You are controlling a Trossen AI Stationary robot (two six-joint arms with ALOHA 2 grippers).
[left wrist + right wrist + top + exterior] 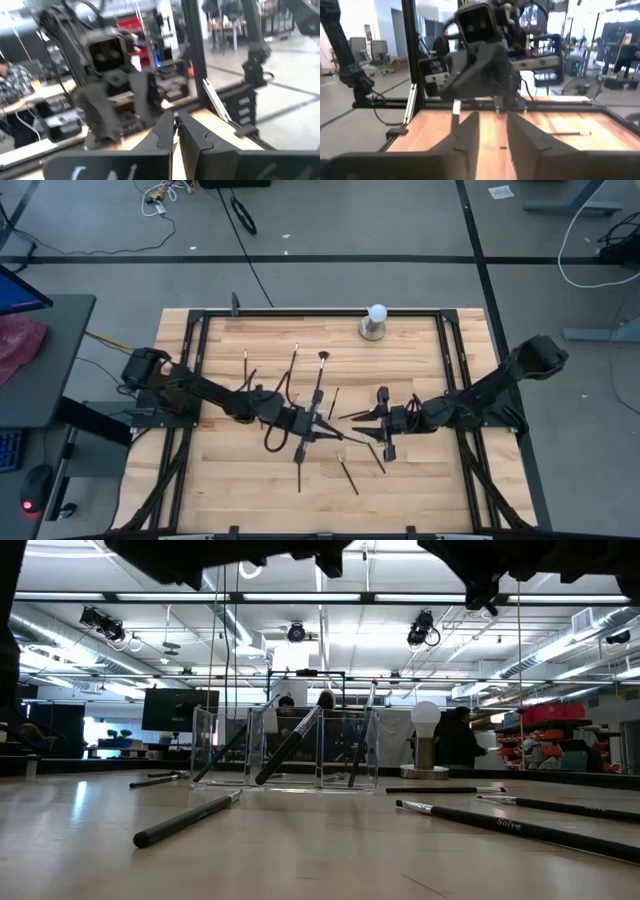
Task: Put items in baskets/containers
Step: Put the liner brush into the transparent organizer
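Note:
Both arms meet above the table's middle. My left gripper (pixel 334 434) comes in from the left, shut on a thin dark makeup brush (pixel 350 438). My right gripper (pixel 362 430) faces it from the right, its fingers (pixel 466 134) apart; whether they touch the brush I cannot tell. A clear tray (pixel 285 747) stands beyond them with several brushes (pixel 290 745) leaning inside on its walls. More brushes (pixel 347 471) lie flat on the wood. My left gripper pinches the thin brush between its two fingertips (pixel 169 131), coming in level from the table's left. The brush sticks out past the fingers toward the right gripper and is clear of the table. Which part of the brush the fingers have is too small to tell.
A white ball on a round metal base (pixel 375 321) stands at the far edge, right of centre. Loose brushes lie near the front (pixel 185 819) and to the right (pixel 520 828). A black frame (pixel 196 370) borders the wooden top. People and desks show in the room behind.

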